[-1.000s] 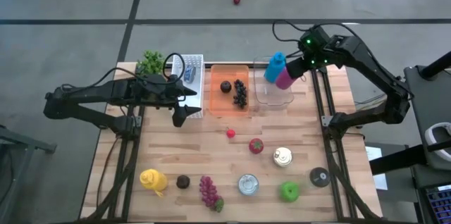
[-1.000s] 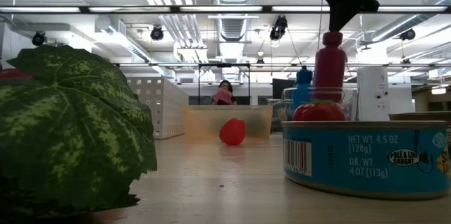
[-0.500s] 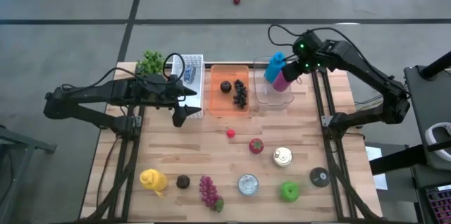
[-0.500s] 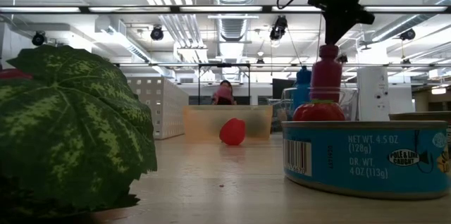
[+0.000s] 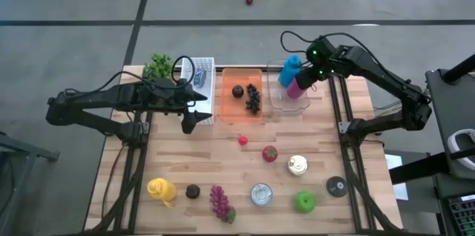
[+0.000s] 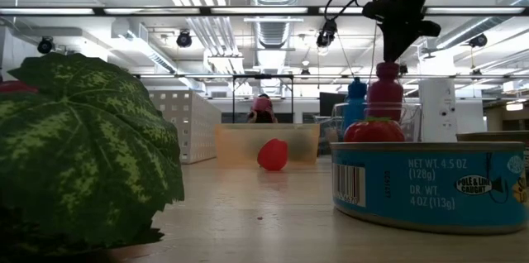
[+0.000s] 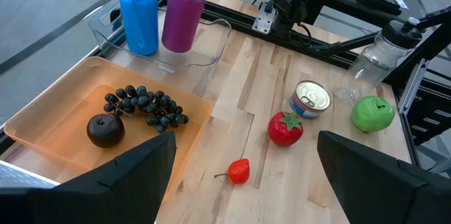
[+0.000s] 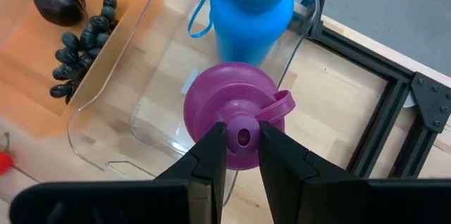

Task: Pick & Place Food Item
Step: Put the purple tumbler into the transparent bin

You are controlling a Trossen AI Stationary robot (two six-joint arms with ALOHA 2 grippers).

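A purple bottle [image 8: 236, 108] stands upright inside the clear bin [image 5: 288, 104] at the table's far edge, next to a blue bottle [image 5: 289, 69]. My right gripper [image 8: 243, 137] is straight above the purple bottle [image 6: 385, 102], shut on its cap. My left gripper [image 5: 189, 121] hangs open over the table's left half, beside a white rack [image 5: 200, 80], touching nothing. An orange tray [image 5: 230, 110] left of the bin holds dark grapes [image 5: 253, 97] and a plum [image 5: 237, 91]. My right gripper pinches the small spout of the purple bottle's cap [image 8: 243, 122] between its two fingers [image 8: 211, 157]. It comes from above, pointing down. The bottle stands upright in the clear bin; whether its base rests on the bin floor is hidden in the low view by the tomato.
A strawberry [image 5: 243, 140], a tomato [image 5: 269, 153], two cans [image 5: 297, 165] [image 5: 260, 194], a green apple [image 5: 304, 202], red grapes [image 5: 220, 200], a yellow item [image 5: 161, 189] and a clear bottle with a black lid [image 5: 336, 186] are spread over the table's near half. Leafy greens [image 5: 158, 65] sit at the far left corner.
My right gripper has moved down and slightly toward the table's left, staying shut on the purple bottle. The bottle has sunk steadily into the clear bin beside the blue bottle.
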